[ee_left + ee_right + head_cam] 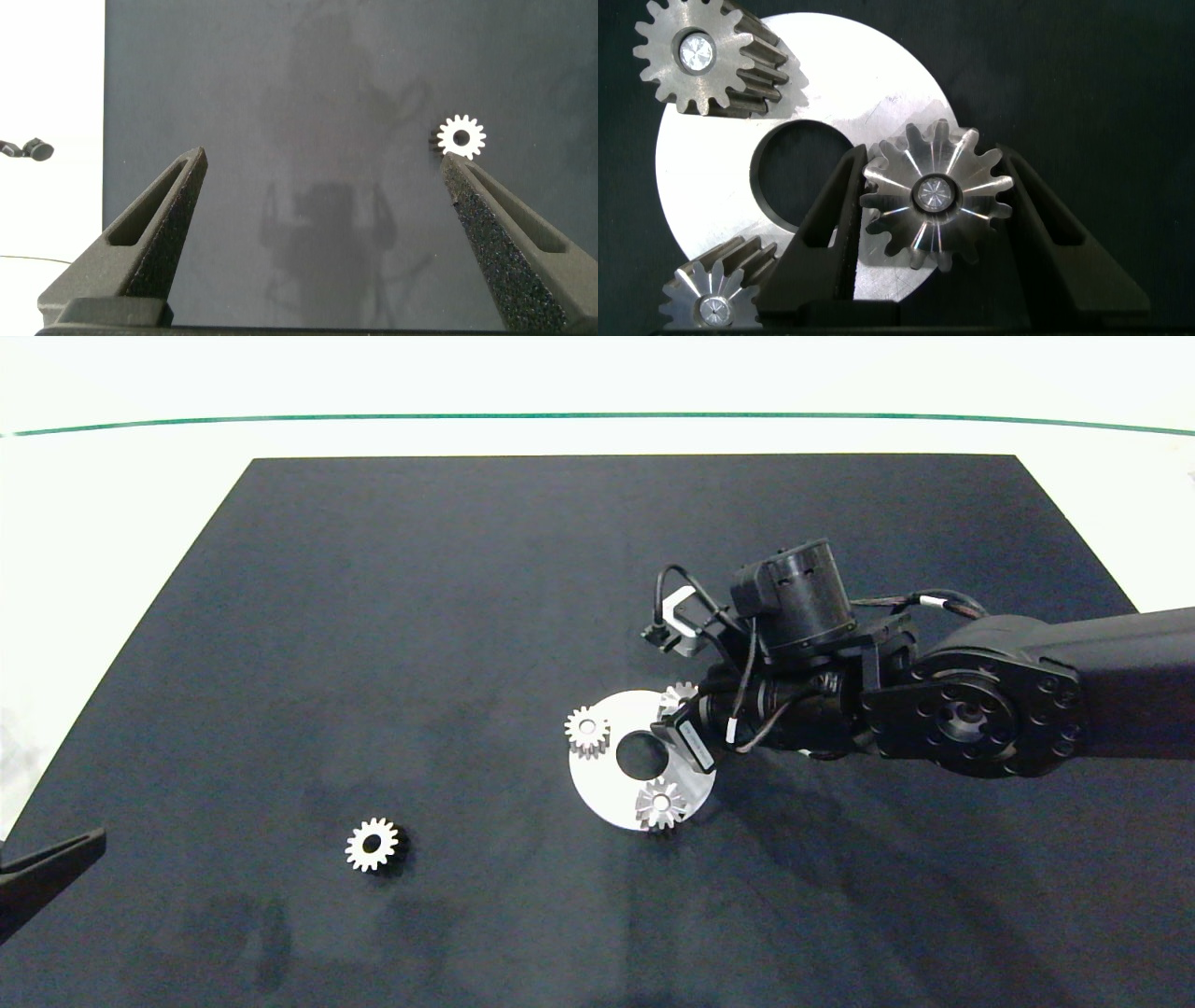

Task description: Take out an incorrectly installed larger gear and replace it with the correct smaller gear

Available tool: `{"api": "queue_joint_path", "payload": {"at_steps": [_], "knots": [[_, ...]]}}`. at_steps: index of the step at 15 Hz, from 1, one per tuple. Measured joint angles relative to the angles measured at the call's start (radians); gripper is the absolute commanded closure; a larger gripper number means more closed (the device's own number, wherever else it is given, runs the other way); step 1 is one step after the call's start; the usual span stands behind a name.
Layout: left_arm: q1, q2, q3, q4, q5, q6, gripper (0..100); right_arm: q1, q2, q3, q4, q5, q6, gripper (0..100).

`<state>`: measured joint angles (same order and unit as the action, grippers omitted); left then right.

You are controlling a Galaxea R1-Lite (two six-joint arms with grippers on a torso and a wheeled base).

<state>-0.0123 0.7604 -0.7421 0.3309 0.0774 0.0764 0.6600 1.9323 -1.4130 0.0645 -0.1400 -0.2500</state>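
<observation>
Removal step: right gripper (936,201) straddles the larger gear (936,194) on the disc (710,177).
Fingers clamped on it; next, lift. Smaller gear (372,845) lies apart on the tabletop (373,616); left gripper (322,201) open, empty.

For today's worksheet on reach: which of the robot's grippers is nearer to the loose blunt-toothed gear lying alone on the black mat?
Left. The left gripper hovers open beside the smaller gear; the right gripper straddles the larger gear on the round plate.

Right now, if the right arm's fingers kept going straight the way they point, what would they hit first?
Probably the round metal plate beneath the larger gear, which is clamped between the right gripper's fingers; depth is unclear.
</observation>
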Motion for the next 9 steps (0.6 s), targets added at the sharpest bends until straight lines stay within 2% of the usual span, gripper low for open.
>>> {"api": "queue_joint_path", "payload": {"at_steps": [9], "knots": [[0.000,0.003,0.001,0.000,0.000,0.001,0,0.000,-0.028,-0.007,-0.001,0.002,0.001,69]]}}
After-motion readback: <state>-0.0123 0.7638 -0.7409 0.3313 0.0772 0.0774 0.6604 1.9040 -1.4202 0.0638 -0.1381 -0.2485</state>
